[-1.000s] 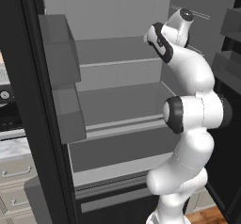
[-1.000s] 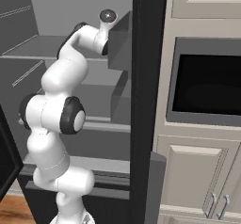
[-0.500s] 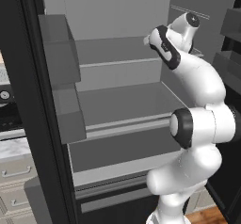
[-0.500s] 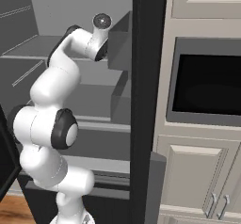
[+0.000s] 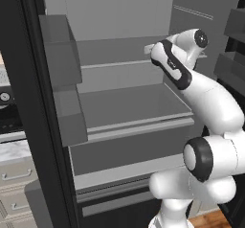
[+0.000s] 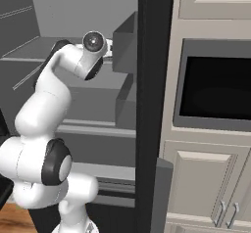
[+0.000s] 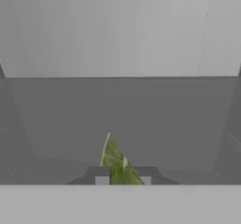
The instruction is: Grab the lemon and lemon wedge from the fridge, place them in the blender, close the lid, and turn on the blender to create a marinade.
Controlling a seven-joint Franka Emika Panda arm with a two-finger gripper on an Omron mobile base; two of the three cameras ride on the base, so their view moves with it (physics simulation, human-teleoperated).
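In the hand view a greenish-yellow lemon wedge (image 7: 116,161) is held clear of the grey shelf of the fridge (image 7: 117,110), its near end between my two dark fingertips. My gripper (image 7: 123,177) is closed down on it, and both fingers touch its sides. In the left base view my arm reaches into the fridge (image 5: 134,102), with the hand at the right end of the upper shelf. The right base view has the hand at that same shelf of the fridge (image 6: 93,100), behind a door bin. The lemon, the blender and its lid are out of view.
Boxy door bins (image 5: 60,54) hang on the open left door. More bins (image 6: 125,43) and the black door edge (image 6: 152,104) stand right beside my wrist. A built-in oven (image 6: 215,90) and pale cabinets lie to the right.
My elbow has dropped and swung out while the hand drew back and down toward the front of the fridge. The jaws have narrowed on the wedge.
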